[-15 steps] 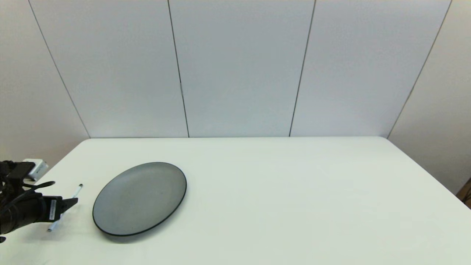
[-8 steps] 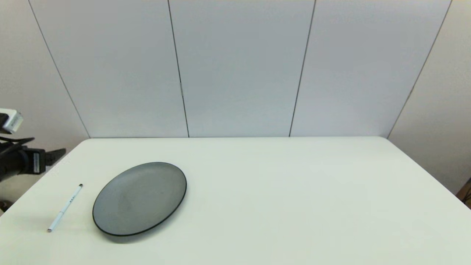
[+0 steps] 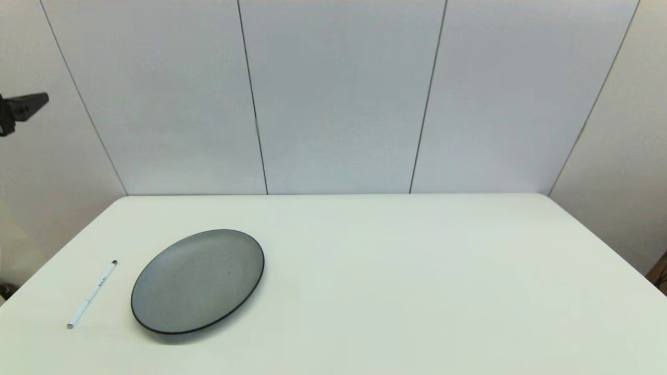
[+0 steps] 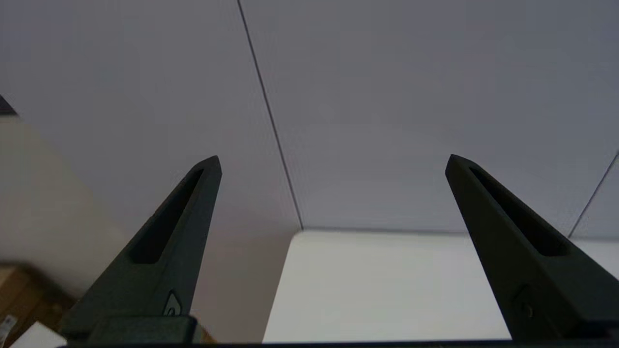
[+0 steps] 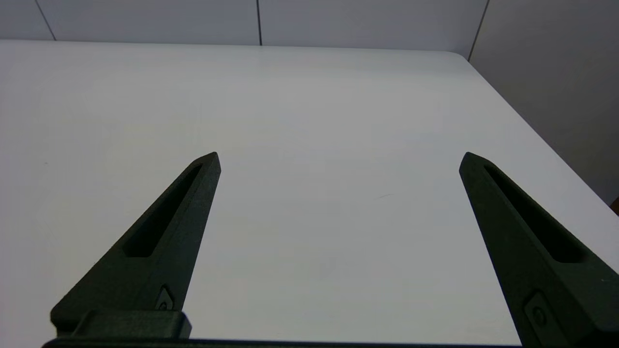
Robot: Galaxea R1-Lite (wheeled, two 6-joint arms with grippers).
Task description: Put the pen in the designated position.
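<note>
okay, i've pulled the left gripper (image 4: 333, 159) right up and away. a second ago it was low over the pen, half a second ago it was level with the table's far left corner, and now only a black fingertip shows high against the wall, well up and left of the plate (image 3: 151, 312). its wrist view looks out at the wall panels and the table's (image 4: 387, 290) far corner, fingers (image 4: 193, 203) spread wide with nothing between them, so it's let go.

the pen (image 3: 91, 295) lies flat on the bare tabletop just left of the plate, not touching the rim, dark tip pointing away from me. it hasn't budged across the last second, even as the arm climbed off it.

the right gripper (image 5: 338, 159) sits parked over the table's empty side, far right of the plate, fingers also apart and empty.

my read: the pen's down on that plain patch beside the plate and the release held, so the placing looks done. all that's left is getting the left arm home.
</note>
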